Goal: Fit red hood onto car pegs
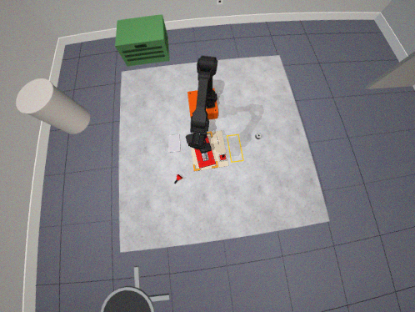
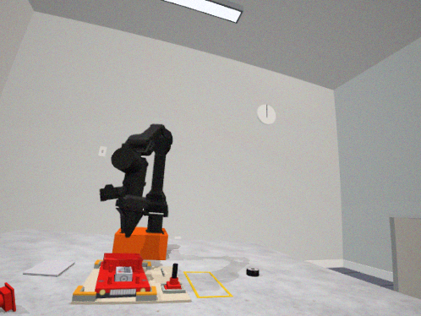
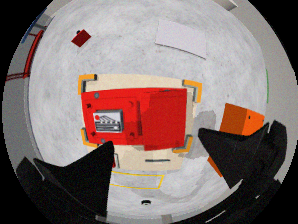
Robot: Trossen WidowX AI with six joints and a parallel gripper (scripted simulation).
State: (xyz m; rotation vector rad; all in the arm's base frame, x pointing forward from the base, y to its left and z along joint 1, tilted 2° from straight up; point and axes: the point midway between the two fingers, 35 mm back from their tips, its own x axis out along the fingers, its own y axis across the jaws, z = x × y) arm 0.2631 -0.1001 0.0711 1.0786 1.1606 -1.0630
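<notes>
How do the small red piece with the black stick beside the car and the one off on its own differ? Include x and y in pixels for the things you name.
The red piece with a black upright stick (image 2: 173,283) stands upright on the beige board; the loose red-and-black piece (image 1: 178,178) lies on its side on the table. Both are red with a black part.

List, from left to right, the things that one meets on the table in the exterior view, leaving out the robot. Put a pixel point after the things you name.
Red piece (image 1: 179,178) (image 2: 7,297) (image 3: 81,38), white pad (image 1: 174,143) (image 2: 50,268) (image 3: 181,37), red car (image 1: 207,163) (image 2: 123,264) (image 3: 165,117), red joystick (image 1: 222,157) (image 2: 173,285) (image 3: 114,163), yellow outline (image 1: 228,148) (image 2: 215,296) (image 3: 162,181), black puck (image 1: 258,136) (image 2: 253,272) (image 3: 145,202).
</notes>
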